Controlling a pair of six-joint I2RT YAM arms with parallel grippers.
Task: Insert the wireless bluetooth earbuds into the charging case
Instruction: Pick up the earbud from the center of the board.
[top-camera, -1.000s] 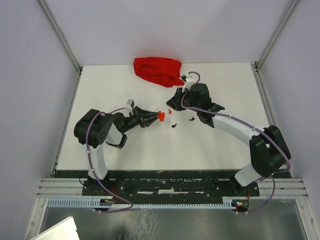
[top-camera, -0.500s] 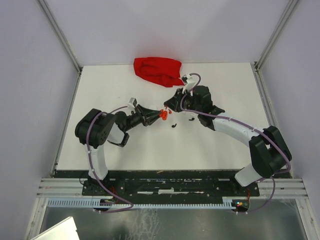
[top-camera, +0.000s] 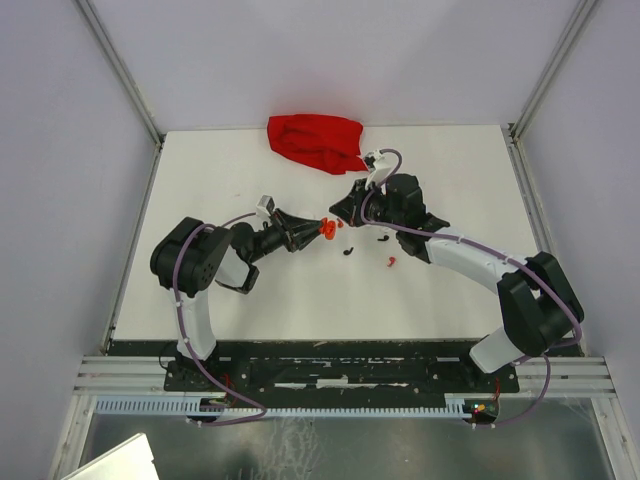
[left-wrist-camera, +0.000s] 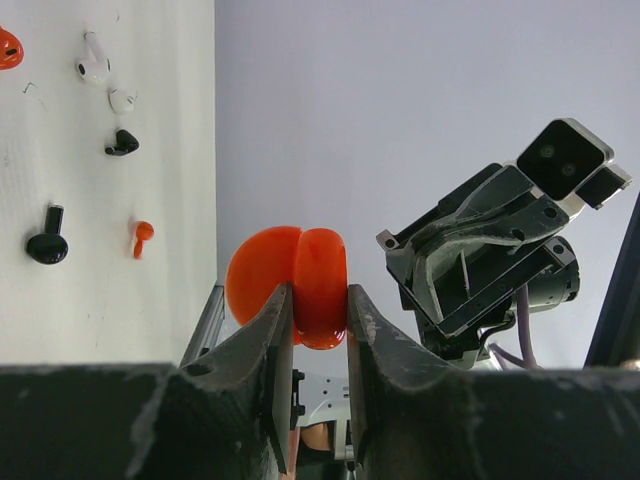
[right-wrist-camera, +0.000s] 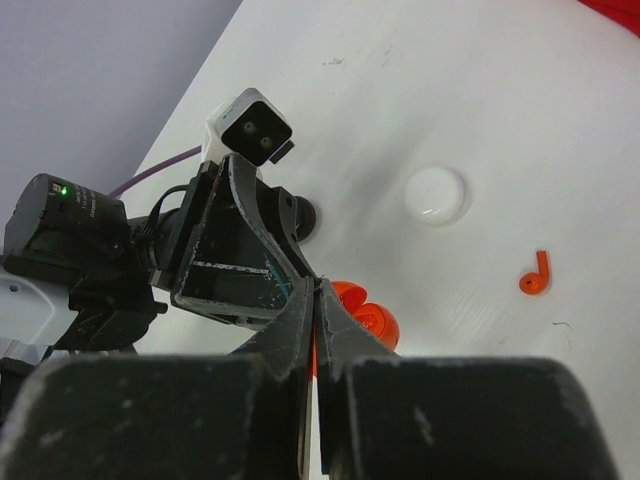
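Black-and-white arms (top-camera: 466, 256), purple cables (top-camera: 178, 300)

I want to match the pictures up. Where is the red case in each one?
Top view: the red case is near the picture's centre, at the tip of the left gripper.
Left wrist: the case is at bottom centre, pinched between the fingers.
Right wrist: the case is at lower centre, beside the near fingers.
Shared landmark: the left gripper, holding the case in every view.
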